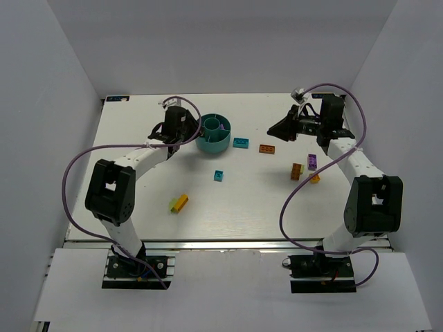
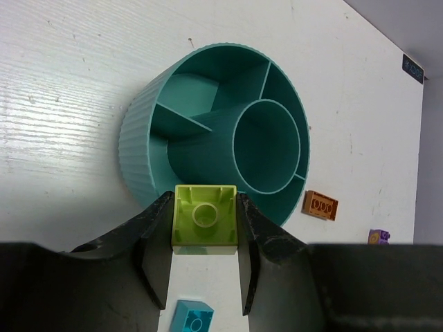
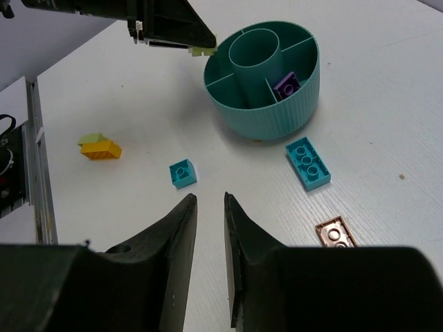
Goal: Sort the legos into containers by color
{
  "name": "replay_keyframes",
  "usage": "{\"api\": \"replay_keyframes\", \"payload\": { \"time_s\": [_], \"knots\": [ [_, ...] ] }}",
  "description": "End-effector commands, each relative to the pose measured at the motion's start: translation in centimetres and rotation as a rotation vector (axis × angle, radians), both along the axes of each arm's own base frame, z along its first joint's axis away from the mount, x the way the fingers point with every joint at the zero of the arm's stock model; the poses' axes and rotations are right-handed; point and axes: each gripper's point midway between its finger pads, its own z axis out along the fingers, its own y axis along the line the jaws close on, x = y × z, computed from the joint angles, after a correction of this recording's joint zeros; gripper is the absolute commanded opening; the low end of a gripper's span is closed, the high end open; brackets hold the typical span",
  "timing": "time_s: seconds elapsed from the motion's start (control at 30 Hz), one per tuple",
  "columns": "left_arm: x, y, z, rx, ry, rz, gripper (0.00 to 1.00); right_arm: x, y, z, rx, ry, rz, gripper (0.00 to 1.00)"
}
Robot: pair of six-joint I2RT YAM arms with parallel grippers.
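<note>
At the far edge of the worktop, left of centre:

- Bowl (image 2: 138,145). Upright, wedge compartments around a centre cup. One wedge on its right side holds a purple brick (image 3: 286,86). The other wedges in view show no bricks, so sorting is judged barely begun.
- Left gripper (image 2: 205,202). Poised at the bowl's left rim. Its fingers are clamped on two opposite sides of a lime brick (image 2: 204,225), hollow underside toward the wrist camera. Held high and close to the rim, it is judged ready to drop into a wedge apart from the purple one.
- Right gripper (image 3: 209,200). Raised over the far right of the worktop, pointing toward the bowl. Its fingers are parted by a narrow gap with nothing between them. It is judged to be keeping clear of the bowl while the left arm works there.

Loose on the worktop, unsorted:

- Long teal brick (image 1: 241,142), just right of the bowl.
- Orange brick (image 1: 267,148), beside the long teal one.
- Small teal brick (image 1: 219,176), mid-worktop.
- Yellow brick (image 1: 180,202), toward the near left, with a lime piece touching it.
- Cluster (image 1: 304,169) of orange and purple bricks, near the right edge.
</note>
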Motion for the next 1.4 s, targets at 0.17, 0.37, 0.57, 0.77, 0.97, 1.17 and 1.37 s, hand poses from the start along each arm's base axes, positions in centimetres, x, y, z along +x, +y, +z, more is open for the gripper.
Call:
{"api": "replay_keyframes", "payload": {
  "time_s": [0.17, 0.37, 0.57, 0.77, 0.97, 1.17, 1.37],
  "knots": [
    [2.2, -0.5, 2.8, -0.059, -0.078, 0.035, 0.38, -0.8, -0.4, 1.8, 0.017, -0.059, 0.011, 0.29],
    [2.5, -0.3, 2.6, -0.054, -0.077, 0.048, 0.44, -1.1, -0.4, 1.6, 0.017, -0.049, 0.014, 0.29],
    [2.7, -0.4, 2.5, -0.055, -0.075, 0.049, 0.52, -1.2, -0.4, 1.5, 0.015, -0.046, 0.013, 0.29],
    [2.9, -0.5, 2.4, -0.051, -0.069, 0.049, 0.55, -1.4, -0.4, 1.4, 0.015, -0.043, 0.012, 0.3],
    [3.0, -0.3, 3.1, -0.044, -0.084, 0.056, 0.56, -1.4, -0.5, 1.4, 0.014, -0.046, 0.011, 0.3],
    [2.9, 1.2, 6.7, 0.007, -0.164, 0.085, 0.38, -1.2, -0.8, 1.3, -0.033, -0.088, 0.005, 0.32],
    [-1.1, 3.9, 9.6, 0.098, -0.202, 0.07, 0.14, 0.6, -3.3, -1.1, -0.239, -0.116, -0.113, 0.88]
  ]
}}
